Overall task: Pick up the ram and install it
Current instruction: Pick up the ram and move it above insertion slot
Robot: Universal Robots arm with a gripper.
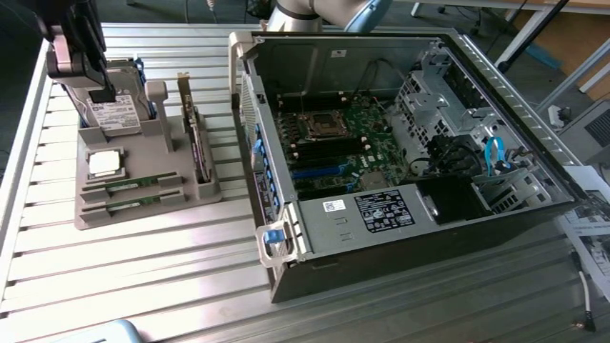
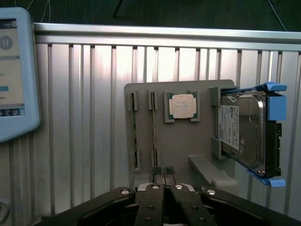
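Fingers [image 2: 156,173] shut over tray [image 2: 183,141], ribbed alu table [image 1: 143,271].

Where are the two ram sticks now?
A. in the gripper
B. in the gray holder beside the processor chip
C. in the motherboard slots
B: both ram sticks lie in the gray holder next to the processor chip; the gripper is shut, empty.

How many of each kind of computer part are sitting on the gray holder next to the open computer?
On the gray holder:
ram sticks: 2
processor chip: 1
hard drive: 1
expansion card: 1
Total: 5
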